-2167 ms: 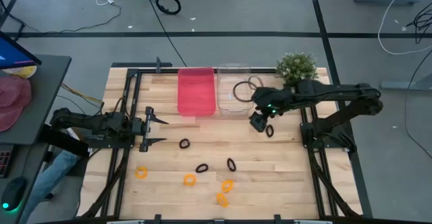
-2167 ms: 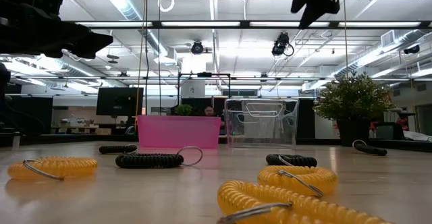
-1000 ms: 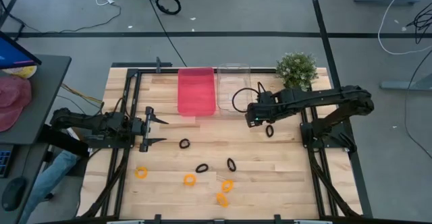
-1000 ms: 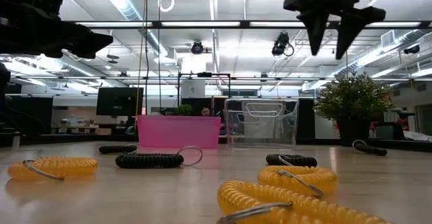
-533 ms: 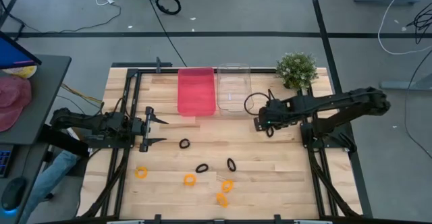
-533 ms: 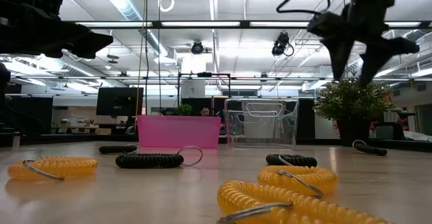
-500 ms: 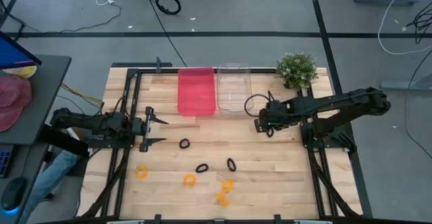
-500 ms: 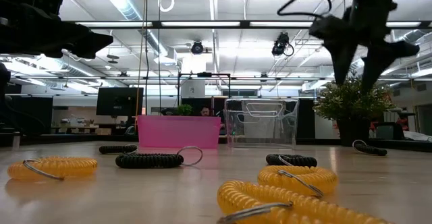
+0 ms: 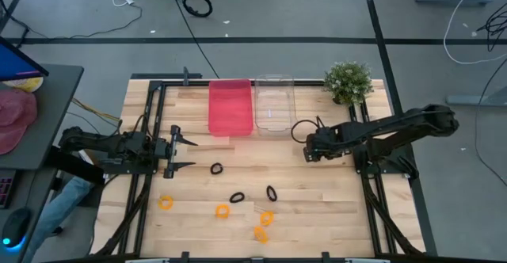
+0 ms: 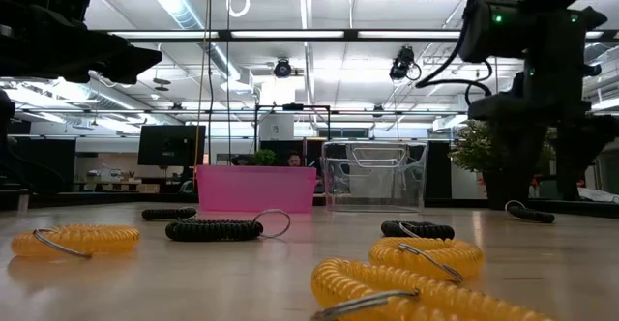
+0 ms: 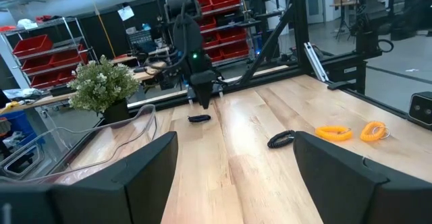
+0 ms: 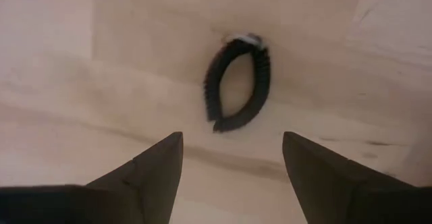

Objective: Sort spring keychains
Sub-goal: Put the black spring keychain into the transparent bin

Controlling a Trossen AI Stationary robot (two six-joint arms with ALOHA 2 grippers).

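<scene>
My right gripper (image 12: 233, 140) is open and points down over a black spring keychain (image 12: 237, 84) that lies flat on the table's right side. Its fingers stand above the ring, apart from it. In the high view that gripper (image 9: 311, 154) hides the ring; the low view shows the ring (image 10: 530, 212) below the gripper (image 10: 544, 181). Three more black keychains (image 9: 216, 169), (image 9: 237, 197), (image 9: 272, 192) and several orange ones (image 9: 223, 211) lie flat mid-table. My left gripper (image 9: 184, 154) waits open at the left.
A pink bin (image 9: 230, 107) and a clear bin (image 9: 274, 104) stand side by side at the far edge. A potted plant (image 9: 348, 81) sits at the far right corner, close behind my right arm. Bare wood lies between the bins and the keychains.
My right gripper has moved from beside the clear bin toward the table's right edge and come down over the black keychain there, staying open. The keychains have not moved.
</scene>
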